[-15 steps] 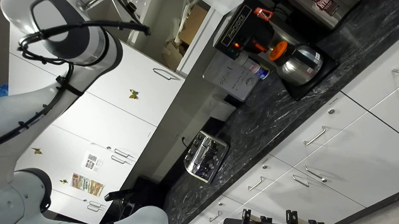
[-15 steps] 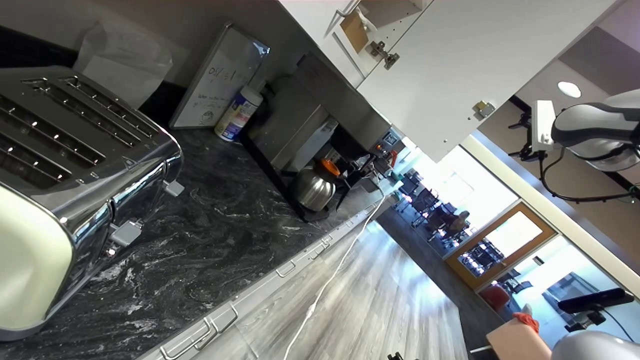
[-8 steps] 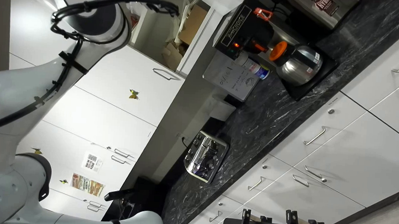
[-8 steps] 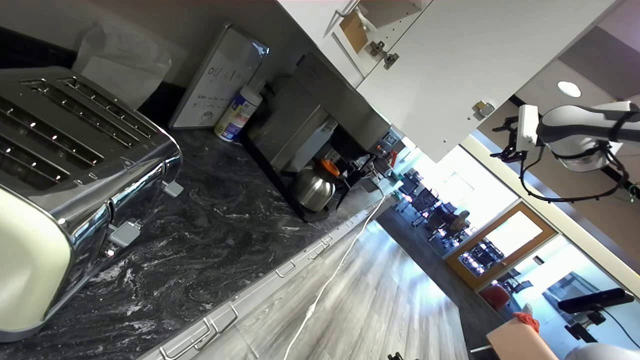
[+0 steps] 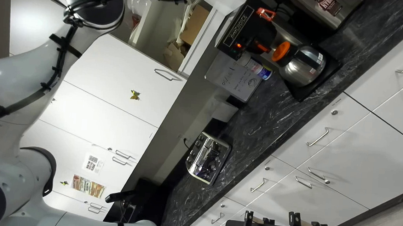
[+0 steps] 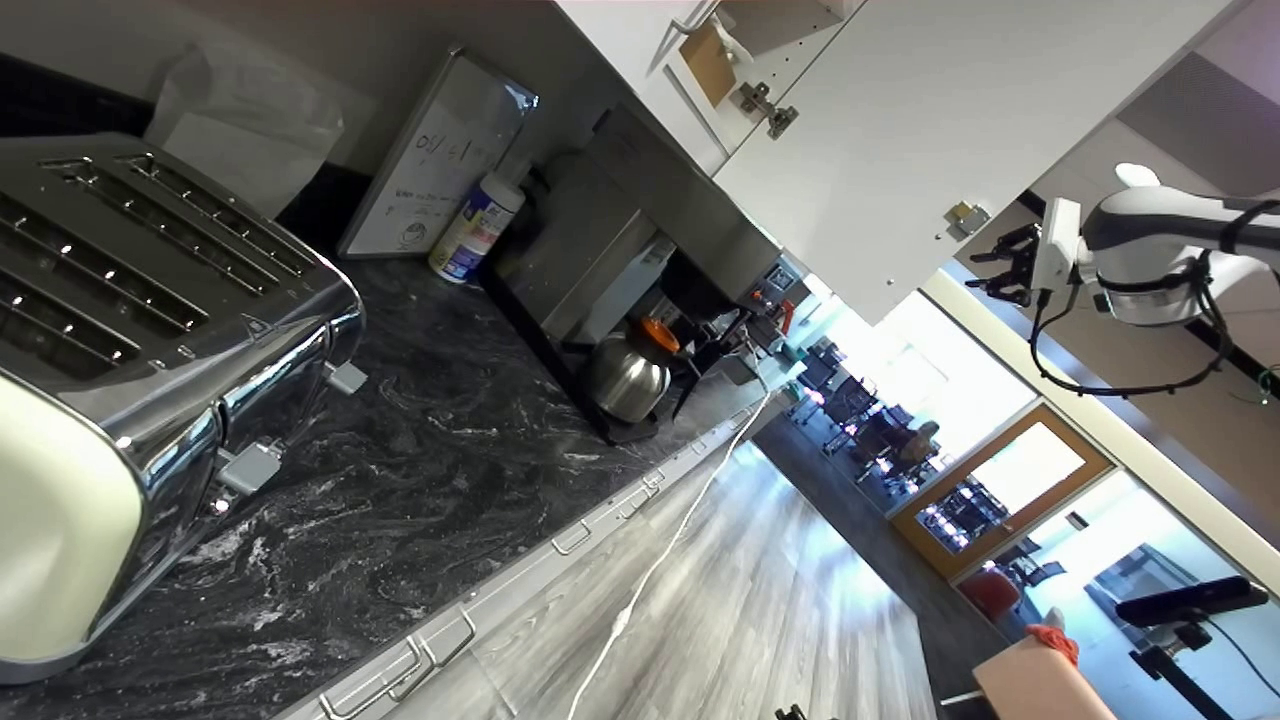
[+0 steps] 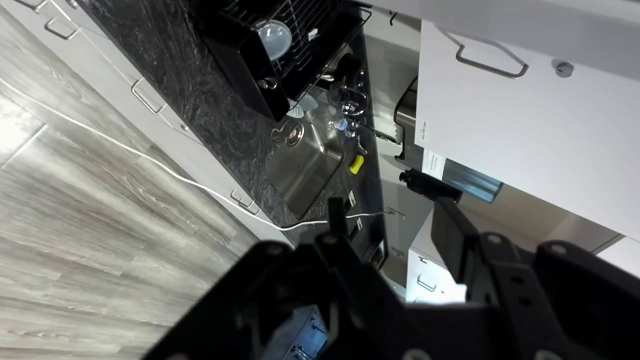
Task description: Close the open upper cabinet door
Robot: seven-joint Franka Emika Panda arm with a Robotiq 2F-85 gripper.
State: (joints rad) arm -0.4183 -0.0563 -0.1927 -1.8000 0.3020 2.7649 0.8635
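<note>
In an exterior view, the carafe (image 6: 627, 380) sat in the brewer (image 6: 575, 255), toaster (image 6: 160, 360) at its nine o'clock, cabinet door (image 6: 960, 130) at two.

We are reading "firstCHOICE" on the black coffee brewer (image 5: 253, 33) and "HYBRID" on the red label (image 5: 328, 5) of a steel machine (image 5: 341, 15). On the whiteboard (image 6: 437, 160) we are making out "05/", the rest being unclear; a white cabinet door (image 5: 65, 153) is bearing blurred paper (image 5: 93, 163).

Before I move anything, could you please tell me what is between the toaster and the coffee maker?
Between the toaster and the coffee maker, both exterior views show a pale bag or sheet, a whiteboard and a labelled canister.
</note>
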